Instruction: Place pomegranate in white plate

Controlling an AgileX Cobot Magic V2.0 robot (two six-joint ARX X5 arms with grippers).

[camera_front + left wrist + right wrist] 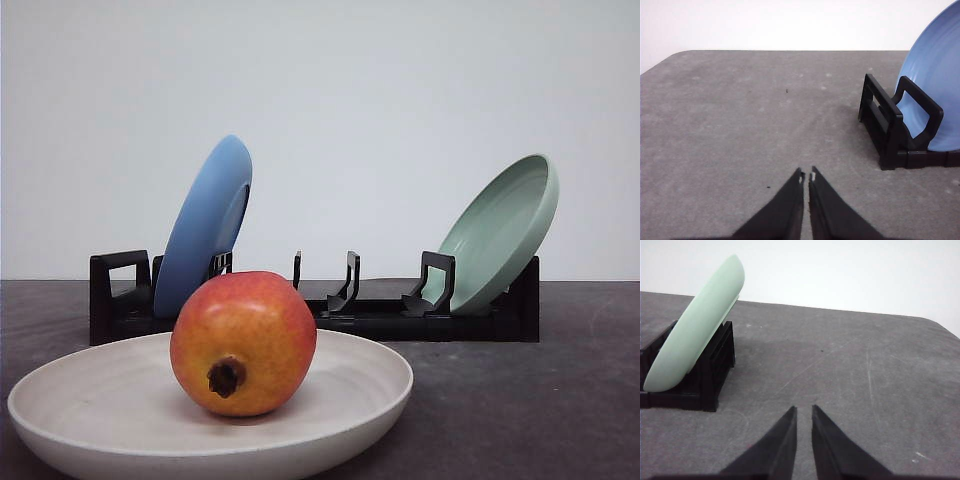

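**Q:** Front view first: where is the pomegranate (243, 343)?

**A:** It sits inside the white plate (375, 385), crown end toward the camera, resting on the plate floor a little right of centre. The placing looks done.

**Q:** And the grippers?

**A:** Left gripper (806, 177) has its fingers nearly together, gripping nothing; right gripper (804, 409) shows a narrow gap, also bare.

**Q:** Anything to mind?

**A:** Stay off the plate rim so the fruit doesn't roll. Behind stands the black rack (390, 318) with the blue plate (205, 225) and green plate (500, 232); open bench (865, 380) lies beside each gripper.
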